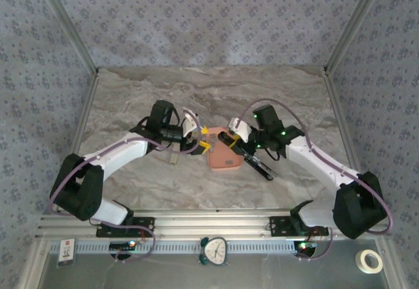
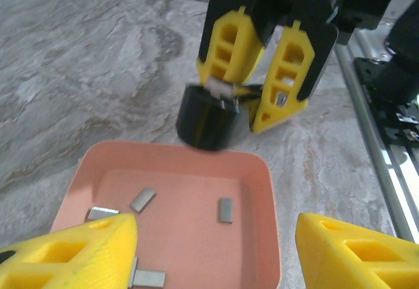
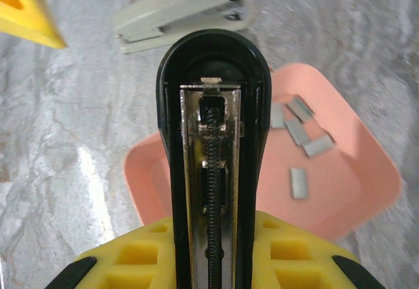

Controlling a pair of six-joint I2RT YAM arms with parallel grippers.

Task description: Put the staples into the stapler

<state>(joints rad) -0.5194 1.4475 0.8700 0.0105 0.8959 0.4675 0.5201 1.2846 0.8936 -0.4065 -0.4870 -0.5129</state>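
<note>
Salmon tray lies below the left tool, jaws apart; right tool clamps black stapler at its rim.

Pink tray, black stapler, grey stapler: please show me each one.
pink tray [image 2: 190, 191], left wrist view, bare floor.
black stapler [image 3: 209, 50], right wrist view, rounded front end.
grey stapler [image 3: 177, 10], right wrist view, top cover.

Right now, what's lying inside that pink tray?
Short grey staples, about five strips, lie loose and flat on the floor of the pink tray. From the right wrist, the black stapler covers the tray's left part; from the left wrist, a yellow finger hides its near left part.
</note>
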